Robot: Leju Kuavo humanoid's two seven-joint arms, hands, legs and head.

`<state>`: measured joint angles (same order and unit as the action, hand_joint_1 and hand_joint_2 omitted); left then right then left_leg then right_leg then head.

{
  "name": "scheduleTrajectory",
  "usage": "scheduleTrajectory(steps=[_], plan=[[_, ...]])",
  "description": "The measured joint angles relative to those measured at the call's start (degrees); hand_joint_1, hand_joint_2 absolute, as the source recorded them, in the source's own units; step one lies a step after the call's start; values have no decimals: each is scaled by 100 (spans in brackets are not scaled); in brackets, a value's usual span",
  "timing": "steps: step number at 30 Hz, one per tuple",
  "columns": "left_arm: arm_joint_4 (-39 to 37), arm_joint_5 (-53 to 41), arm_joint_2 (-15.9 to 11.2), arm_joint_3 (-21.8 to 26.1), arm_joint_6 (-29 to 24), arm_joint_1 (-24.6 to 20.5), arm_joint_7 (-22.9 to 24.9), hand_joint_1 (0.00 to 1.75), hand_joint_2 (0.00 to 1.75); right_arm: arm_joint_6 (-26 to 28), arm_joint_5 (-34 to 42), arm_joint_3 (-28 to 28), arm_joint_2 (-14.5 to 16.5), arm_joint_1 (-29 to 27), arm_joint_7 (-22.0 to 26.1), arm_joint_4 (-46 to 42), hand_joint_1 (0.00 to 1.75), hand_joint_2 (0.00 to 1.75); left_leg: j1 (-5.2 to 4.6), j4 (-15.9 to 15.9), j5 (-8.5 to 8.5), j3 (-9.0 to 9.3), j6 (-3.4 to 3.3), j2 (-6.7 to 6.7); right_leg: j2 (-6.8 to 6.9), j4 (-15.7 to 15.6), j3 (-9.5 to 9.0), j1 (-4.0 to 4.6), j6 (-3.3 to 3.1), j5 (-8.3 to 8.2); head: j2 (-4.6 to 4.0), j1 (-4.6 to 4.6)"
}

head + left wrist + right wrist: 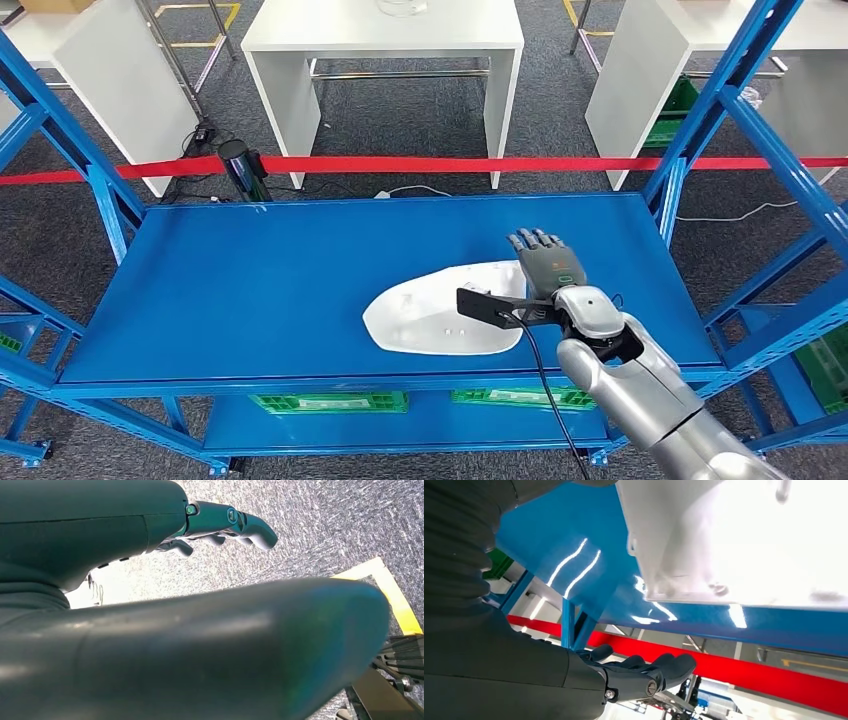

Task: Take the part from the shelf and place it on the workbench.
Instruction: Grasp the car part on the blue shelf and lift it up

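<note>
The part is a flat white moulded shell lying on the top level of the blue shelf, right of its middle. My right hand hovers at the part's right end, fingers stretched out forward and apart, holding nothing. In the right wrist view the part's white edge lies on the glossy blue shelf surface, and my right hand's fingers are straight and apart from it. My left hand hangs over grey carpet with its fingers loosely extended, nothing in them.
Blue uprights and diagonal braces frame the shelf on both sides. A red barrier tape on a black post runs behind it, with white tables beyond. Green crates sit on the lower level. Yellow floor tape lies near my left side.
</note>
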<state>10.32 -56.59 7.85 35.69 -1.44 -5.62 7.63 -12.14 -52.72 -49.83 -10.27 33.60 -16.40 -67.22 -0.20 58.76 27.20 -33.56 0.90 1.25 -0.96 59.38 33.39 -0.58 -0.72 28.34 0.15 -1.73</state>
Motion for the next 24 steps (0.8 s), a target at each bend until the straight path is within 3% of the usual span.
scheduleTrajectory(steps=[6, 10, 24], plan=[[0, -5, 0, 4, 0, 1, -11, 0, 0, -61, 60, 67, 16, -55, 113, 190, 0, 175, 0, 0, 0, 1, 0, 2, 0, 0, -3, 0, 0, 0, 0, 0], [0, -30, 0, 4, 0, 2, -62, 0, 0, -49, 87, 162, 49, -210, 185, 290, 174, 175, -1, 1, 0, -1, 0, 4, 2, 0, -4, -1, 0, 0, 0, 0], [0, -86, 2, 4, 65, -2, -75, 0, 0, -31, 174, 416, 107, -354, 279, 526, 175, 175, -1, 1, 0, -1, 0, 4, 1, -1, -3, -1, 0, 0, 0, 0]])
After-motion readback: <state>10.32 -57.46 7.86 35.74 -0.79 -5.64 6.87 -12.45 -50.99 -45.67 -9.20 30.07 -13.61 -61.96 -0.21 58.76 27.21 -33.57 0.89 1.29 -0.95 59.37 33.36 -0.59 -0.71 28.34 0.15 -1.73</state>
